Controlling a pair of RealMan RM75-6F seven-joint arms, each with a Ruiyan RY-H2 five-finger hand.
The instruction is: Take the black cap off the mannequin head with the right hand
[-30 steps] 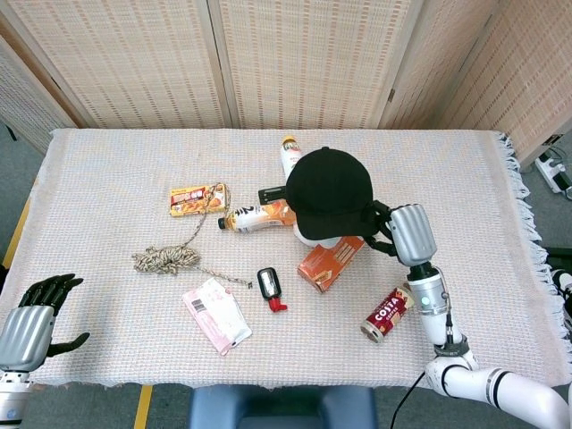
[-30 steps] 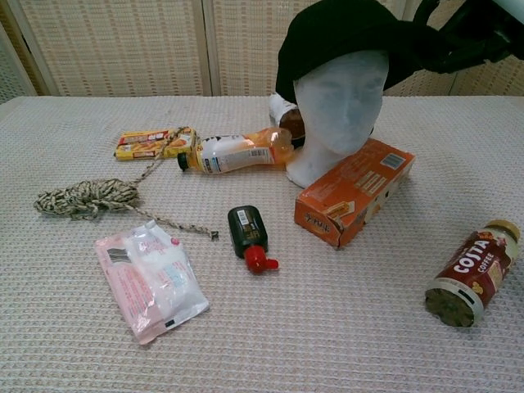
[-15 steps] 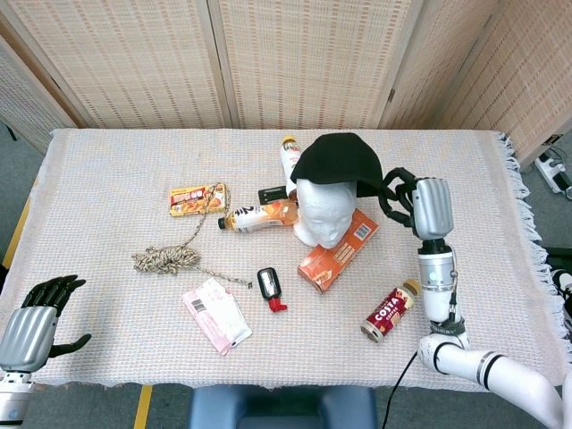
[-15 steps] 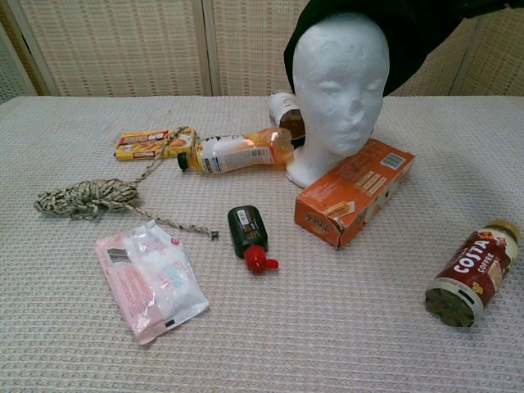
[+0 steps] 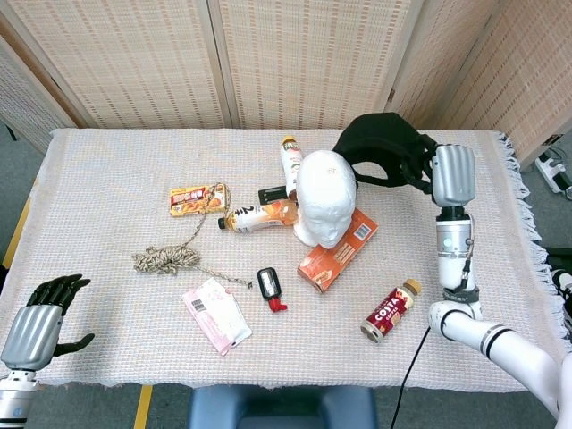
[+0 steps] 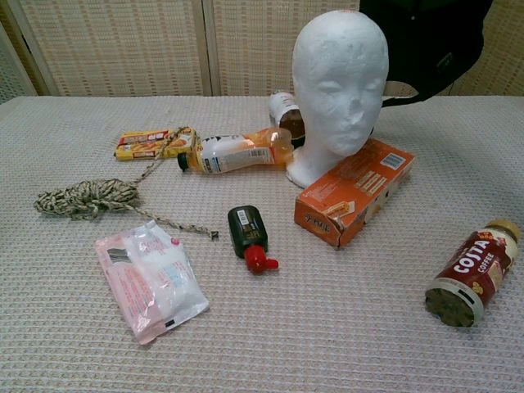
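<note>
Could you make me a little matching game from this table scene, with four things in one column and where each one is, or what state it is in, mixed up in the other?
Things:
1. black cap
2. mannequin head
3. coffee can
4. rope

States:
A. lying on its side near the table's front right
B. bare, base on the table beside the orange box
C. held up off the table by the right hand
D. bundled on the cloth, left of the middle

Pairs: 1-C, 2-B, 3-A, 4-D
</note>
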